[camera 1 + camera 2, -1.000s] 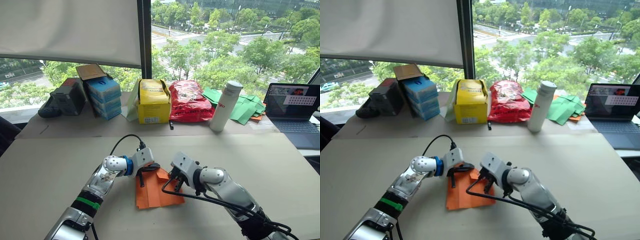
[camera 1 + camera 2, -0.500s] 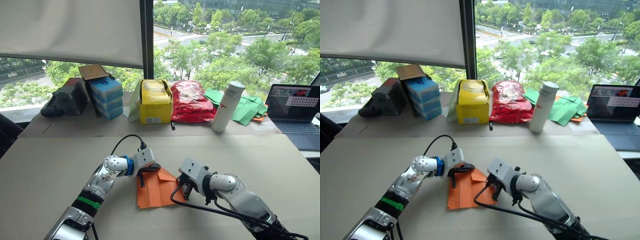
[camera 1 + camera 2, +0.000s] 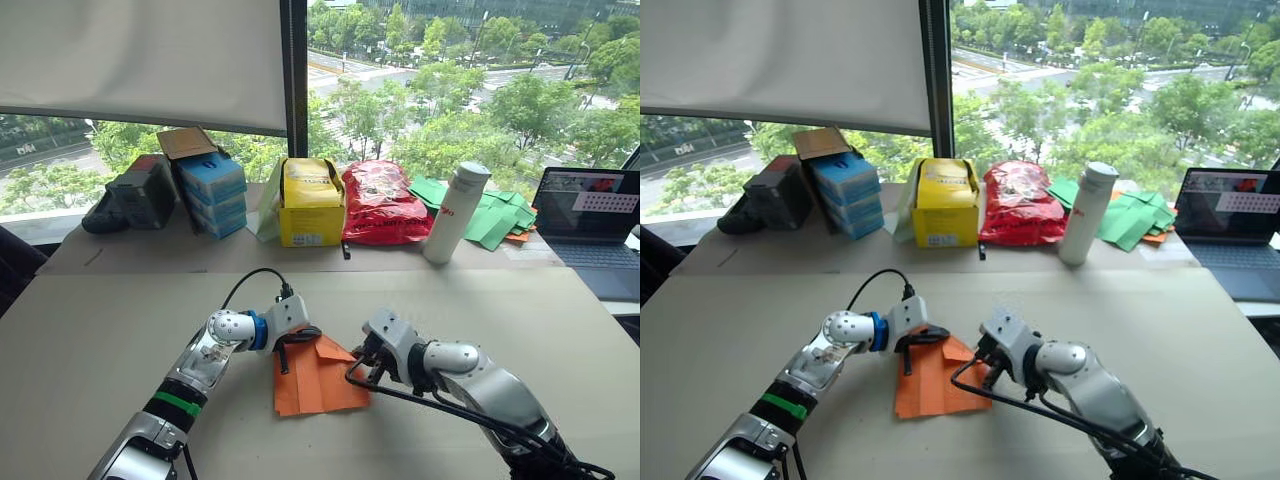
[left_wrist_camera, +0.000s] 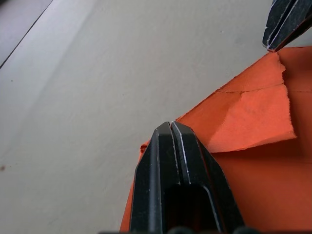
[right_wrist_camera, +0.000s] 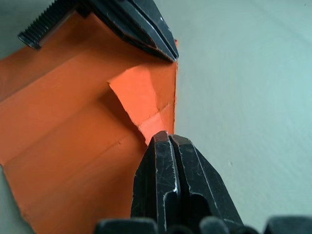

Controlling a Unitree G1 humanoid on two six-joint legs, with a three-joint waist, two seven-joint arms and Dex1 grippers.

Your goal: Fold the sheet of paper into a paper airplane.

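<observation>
The sheet of paper point(image 3: 315, 380) is bright orange and lies flat on the beige table point(image 3: 90, 330), with its far corner folded over into a small flap point(image 4: 248, 117). My left gripper point(image 3: 291, 347) is shut, and its tips point(image 4: 170, 127) rest on the paper's far left edge. My right gripper point(image 3: 367, 363) is shut too, its tip point(image 5: 165, 137) touching the flap's corner at the paper's right edge. The two grippers point toward each other across the flap. I cannot tell whether either one pinches the paper or just presses on it.
Along the window sill at the back stand a black case point(image 3: 130, 195), blue boxes point(image 3: 210, 190), a yellow box point(image 3: 310, 205), a red bag point(image 3: 378, 205), a white bottle point(image 3: 452, 213) and green paper pieces point(image 3: 495, 218). A laptop point(image 3: 585, 215) sits at the right.
My right gripper pulled back off the paper to its right edge, then shifted only slightly there. The left gripper has stayed in place.
</observation>
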